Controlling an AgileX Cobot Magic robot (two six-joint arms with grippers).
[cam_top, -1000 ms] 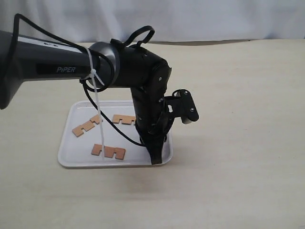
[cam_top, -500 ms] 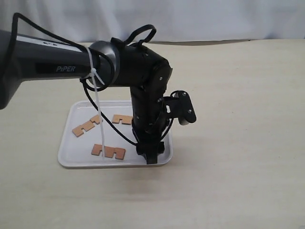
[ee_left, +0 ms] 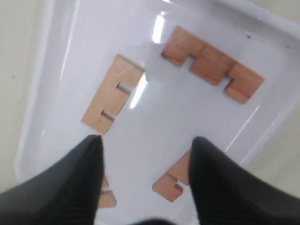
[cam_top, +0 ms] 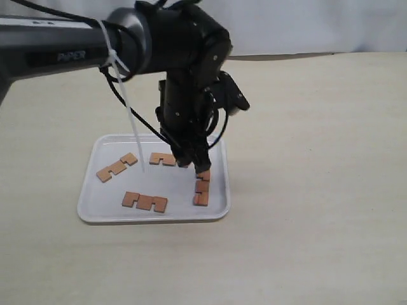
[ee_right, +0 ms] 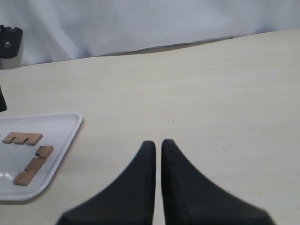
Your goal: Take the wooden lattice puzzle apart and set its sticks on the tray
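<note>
On the tray (cam_top: 94, 204), four sticks (cam_top: 145, 202) lying apart, left tool (ee_left: 145, 143) spread wide above them, right tool (ee_right: 158, 143) pinched closed

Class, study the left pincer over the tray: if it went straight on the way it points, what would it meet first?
Most likely the bare floor of the tray, between the sticks. The left pincer, open, points down at it. Depth is unclear, so a nearby stick is possible.

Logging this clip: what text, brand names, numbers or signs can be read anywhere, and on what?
"PiPER": white lettering on the black link of the left arm, slightly blurred but legible in the exterior view.
Nothing else: the tray and the sticks show no markings, and neither wrist view shows any text.
</note>
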